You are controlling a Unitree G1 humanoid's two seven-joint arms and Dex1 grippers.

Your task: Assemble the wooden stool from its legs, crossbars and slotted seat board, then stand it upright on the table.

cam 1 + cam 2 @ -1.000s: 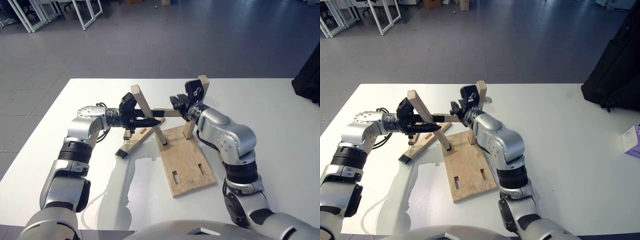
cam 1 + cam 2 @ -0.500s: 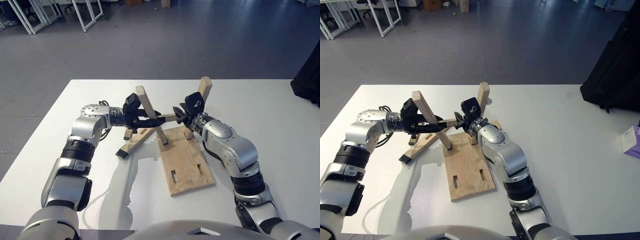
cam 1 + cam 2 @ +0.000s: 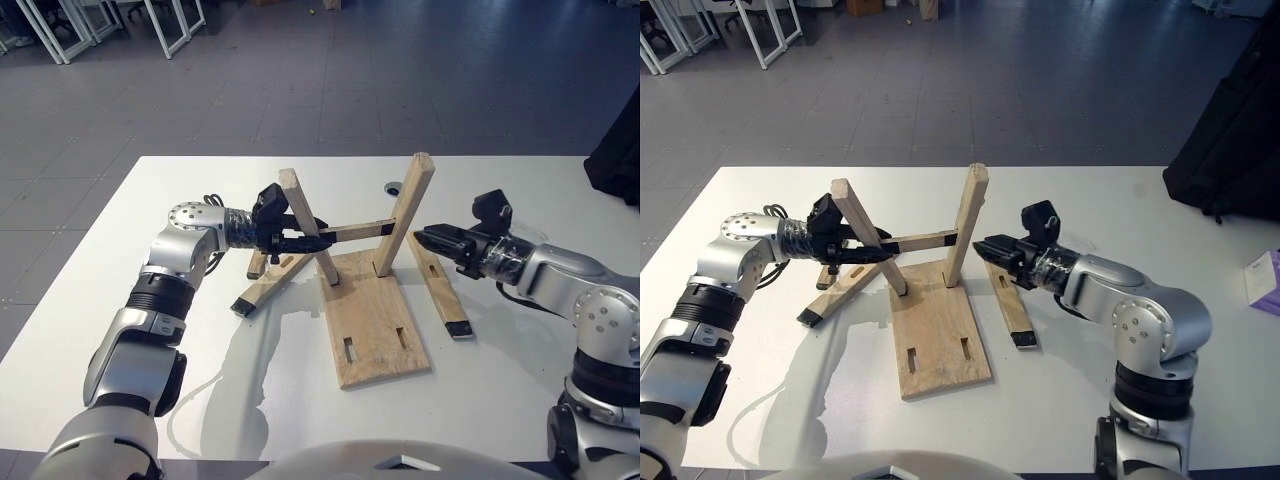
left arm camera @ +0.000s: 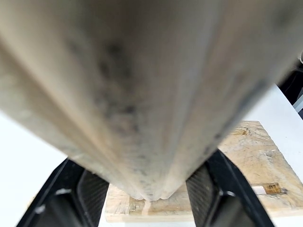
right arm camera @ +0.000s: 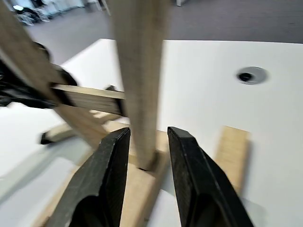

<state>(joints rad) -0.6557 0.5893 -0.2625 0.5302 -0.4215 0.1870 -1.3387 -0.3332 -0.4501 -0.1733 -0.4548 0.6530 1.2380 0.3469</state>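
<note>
Bracing left gripper (image 3: 300,240): closed around the leaning leg (image 3: 300,205) near where the crossbar (image 3: 355,231) meets it. It holds that leg tilted, with its foot in a far slot of the seat board (image 3: 375,335).
Right gripper (image 3: 430,238): fingers a little apart and holding nothing. It hovers just beside the upright leg (image 3: 405,215), above a loose leg (image 3: 440,290) that lies on the table (image 3: 500,380) to the board's right.
Seat board: flat on the table in the middle of the scene; its two near slots (image 3: 350,350) are unfilled.
Frame: both planted legs stand at the board's far end, joined by the crossbar; the upright leg tips slightly.
Other loose leg (image 3: 265,290): flat on the table left of the board, under the left arm.
Step in hand: likely moving the right gripper to the seat board's near right edge.
Doing it well: the left gripper should probably keep its hold so the half-built frame does not topple. The right gripper should go to the board's near right edge, clear of the upright leg, since a nudge could lever that leg out of its slot.
</note>
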